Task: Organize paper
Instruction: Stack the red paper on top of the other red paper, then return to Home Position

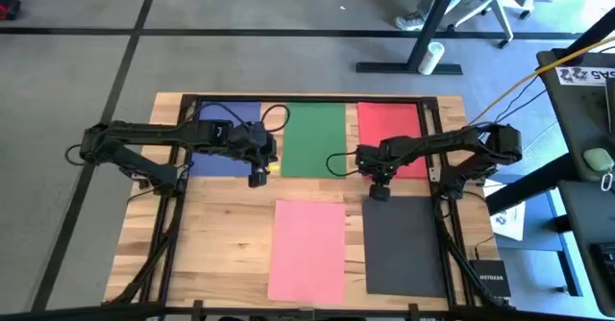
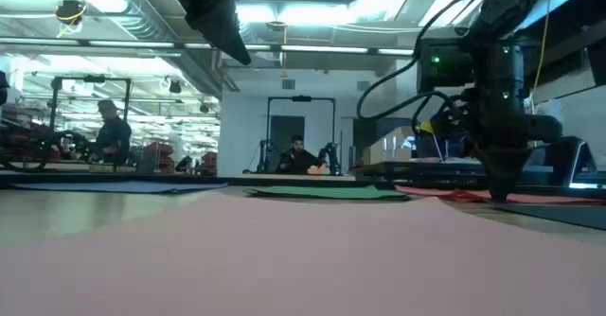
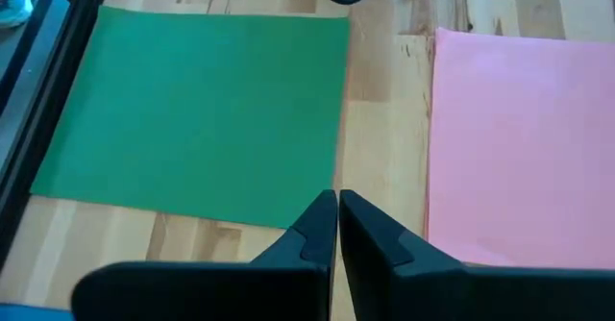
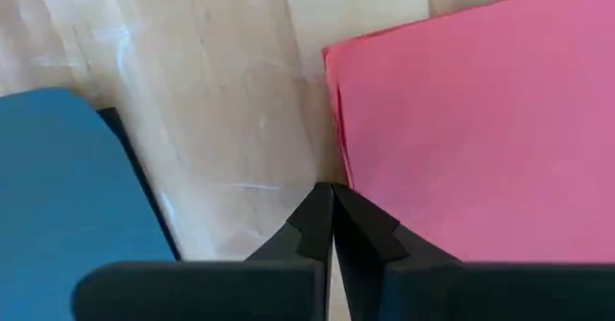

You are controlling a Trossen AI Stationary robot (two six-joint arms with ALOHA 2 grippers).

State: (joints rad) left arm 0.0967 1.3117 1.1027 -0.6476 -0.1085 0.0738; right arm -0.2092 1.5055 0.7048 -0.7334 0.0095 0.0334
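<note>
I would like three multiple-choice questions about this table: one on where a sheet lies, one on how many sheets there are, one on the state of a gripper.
1. Which sheet lies between the blue and the red one in the far row?
A. green
B. black
C. salmon pink

2. How many sheets lie on the table?
A. three
B. five
C. seven

3. The left gripper's fingers are
A. wide open
B. shut, holding nothing
C. shut on a sheet

Answers:
1 A: the green sheet lies between the blue sheet and the red sheet.
2 B: those three, the salmon pink sheet and the black sheet.
3 B: the left gripper shows closed fingers, nothing between.
</note>
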